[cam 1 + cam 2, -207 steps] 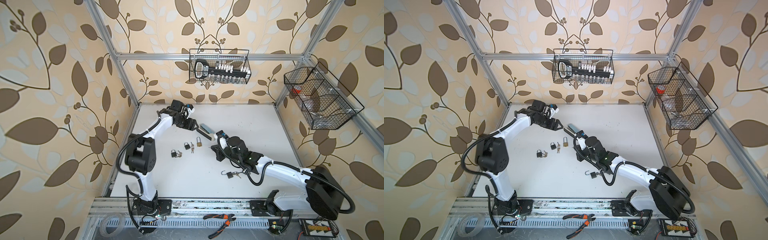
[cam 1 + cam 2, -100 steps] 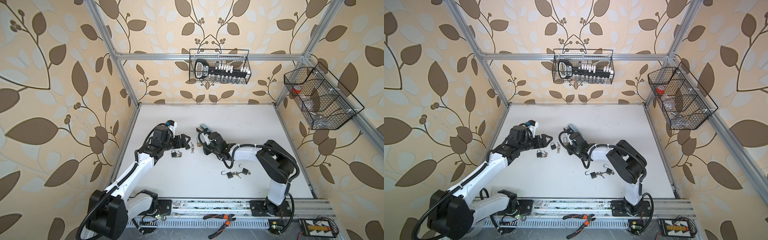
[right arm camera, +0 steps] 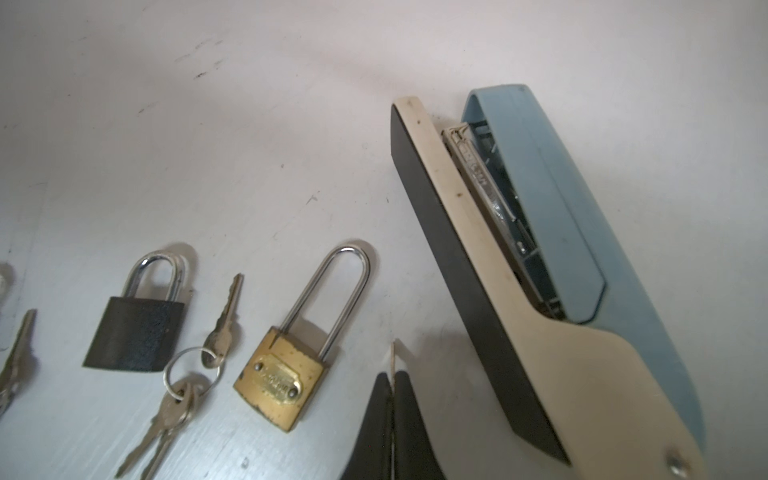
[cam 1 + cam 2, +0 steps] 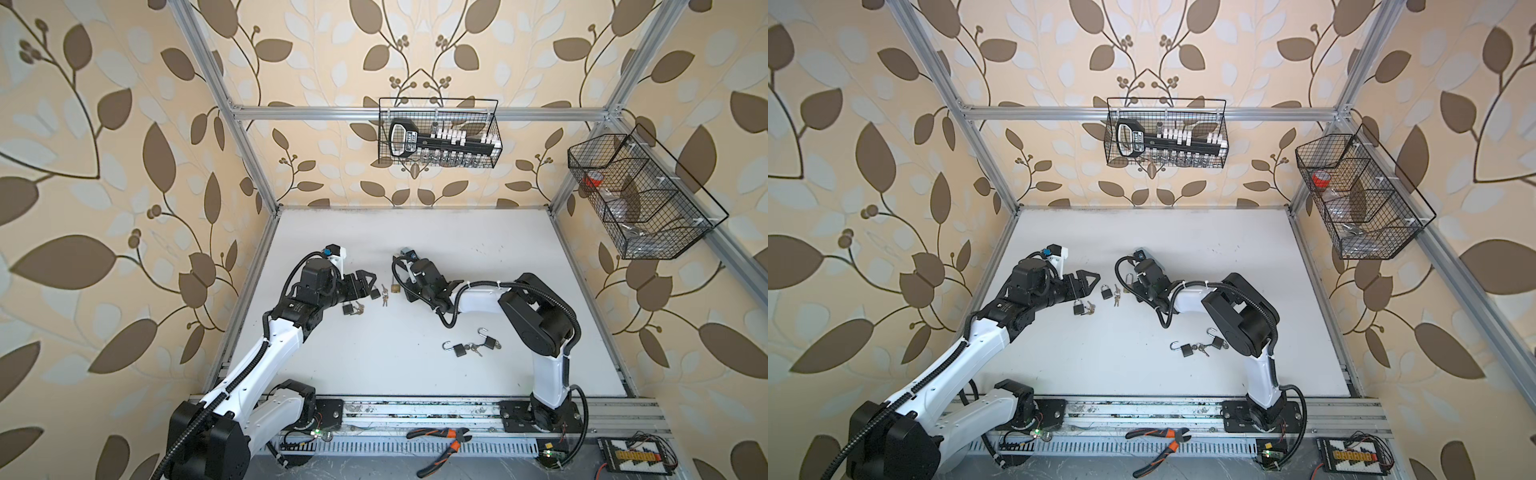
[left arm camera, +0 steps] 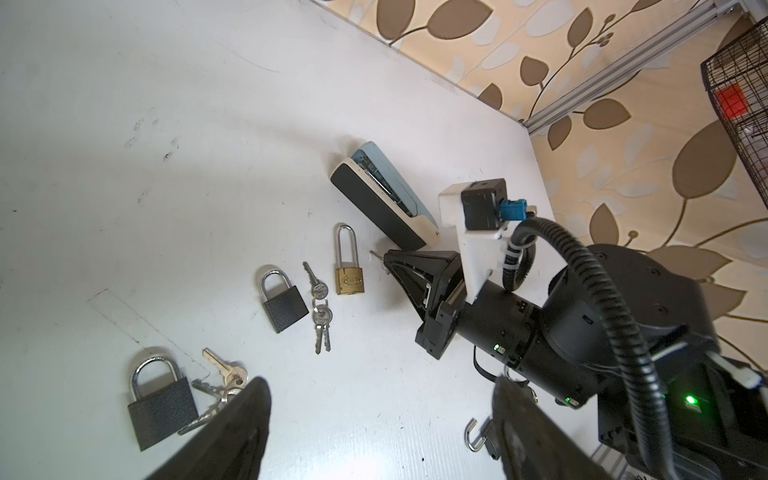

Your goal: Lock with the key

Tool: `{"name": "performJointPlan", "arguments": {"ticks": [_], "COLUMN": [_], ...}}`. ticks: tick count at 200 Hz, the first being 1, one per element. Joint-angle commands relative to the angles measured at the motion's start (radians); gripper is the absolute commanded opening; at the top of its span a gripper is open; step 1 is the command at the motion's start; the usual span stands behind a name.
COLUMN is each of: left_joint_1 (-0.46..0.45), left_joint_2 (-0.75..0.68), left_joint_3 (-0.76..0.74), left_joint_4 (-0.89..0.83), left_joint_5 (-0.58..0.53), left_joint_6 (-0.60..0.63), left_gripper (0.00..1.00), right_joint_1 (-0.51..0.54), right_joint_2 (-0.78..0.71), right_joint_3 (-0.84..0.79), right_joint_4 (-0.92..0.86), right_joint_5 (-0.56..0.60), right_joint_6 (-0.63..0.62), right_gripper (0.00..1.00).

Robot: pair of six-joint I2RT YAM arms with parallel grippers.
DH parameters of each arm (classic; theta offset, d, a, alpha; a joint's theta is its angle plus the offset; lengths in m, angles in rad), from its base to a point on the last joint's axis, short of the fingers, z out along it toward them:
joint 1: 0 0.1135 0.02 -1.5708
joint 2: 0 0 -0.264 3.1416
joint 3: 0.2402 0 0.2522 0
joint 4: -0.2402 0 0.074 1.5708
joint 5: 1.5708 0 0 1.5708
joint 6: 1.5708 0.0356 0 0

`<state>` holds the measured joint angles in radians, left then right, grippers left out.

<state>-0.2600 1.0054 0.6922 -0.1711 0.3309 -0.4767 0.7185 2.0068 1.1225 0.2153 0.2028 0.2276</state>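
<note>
We see our left claw (image 5: 380, 384) spread wide over the desk (image 5: 166, 124), while the right claw (image 5: 388, 257) pinches a key (image 5: 375, 254) beside the brass padlock (image 5: 350, 280).

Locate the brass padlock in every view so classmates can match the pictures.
In a top view: brass padlock, mid-table.
In a top view: brass padlock, mid-table.
Left wrist: brass padlock, beside the stapler.
Right wrist: brass padlock, beside the stapler.
Shared landmark: the black padlock across the keys.
</note>
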Motion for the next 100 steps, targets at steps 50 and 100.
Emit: {"name": "performJointPlan", "arguments": {"ticks": [50,100], "left_joint_1": [0.008,-0.101], "left_joint_2": [-0.004,0.013], "left_joint_3": [0.009,0.013], "left_joint_4": [-0.014,-0.018], "left_joint_5": [-0.009,-0.015], "left_joint_6": [0.011,0.035], "left_gripper": [0.87,0.93], "right_joint_1": [-0.007,-0.005], "right_joint_2": [0.019,-0.233], "right_joint_3": [0.030,-0.123], "right_joint_4": [-0.039,-0.102], "right_joint_5": [-0.015,-0.026], "right_joint_6": [0.007,0.040], "right_gripper": [0.17,0.29]}}
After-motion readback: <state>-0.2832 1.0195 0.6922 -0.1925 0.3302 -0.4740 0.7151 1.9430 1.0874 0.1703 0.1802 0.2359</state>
